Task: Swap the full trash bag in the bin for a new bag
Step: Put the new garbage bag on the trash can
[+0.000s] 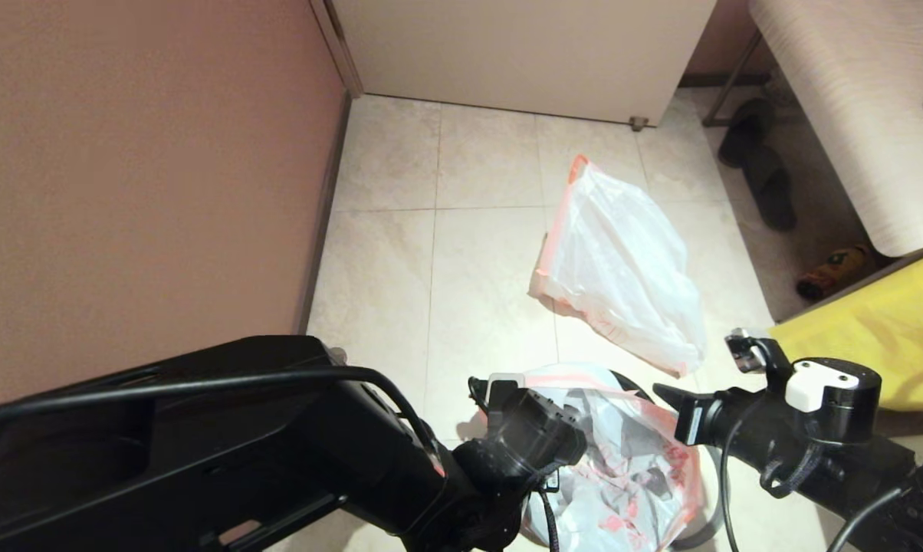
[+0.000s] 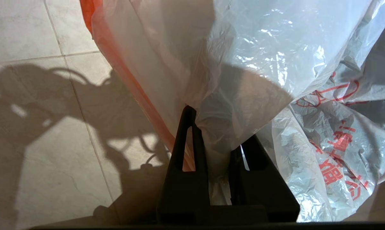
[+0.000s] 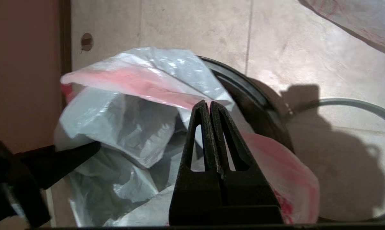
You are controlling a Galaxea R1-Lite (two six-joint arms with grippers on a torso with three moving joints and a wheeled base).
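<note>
- The full trash bag (image 1: 622,268), a bulky translucent white plastic sack with a pink-orange hem, lies on the pale floor tiles beyond the bin, well apart from it. Removal is judged complete.
- The bin (image 1: 703,529), a small round wastebasket with a glossy black interior, stands low between the two arms, largely covered by plastic.
- The new bag (image 1: 630,475), thin translucent white film with orange-red printed figures and text, sits in and over the bin mouth, crumpled, hem not spread round the rim.
- The left gripper (image 2: 216,134) is clamped on a fold of the new bag near its hem, at the bin's left side.
- The right gripper (image 3: 209,107) has its jaws pressed together with nothing between them, tips just at the hem over the bin's opening.
- A separate grey hoop (image 3: 355,103) lies on the floor beside the bin, not fitted.
- Outstanding, by my judgement: open the bag fully, drape the hem over the rim, seat the hoop.
</note>
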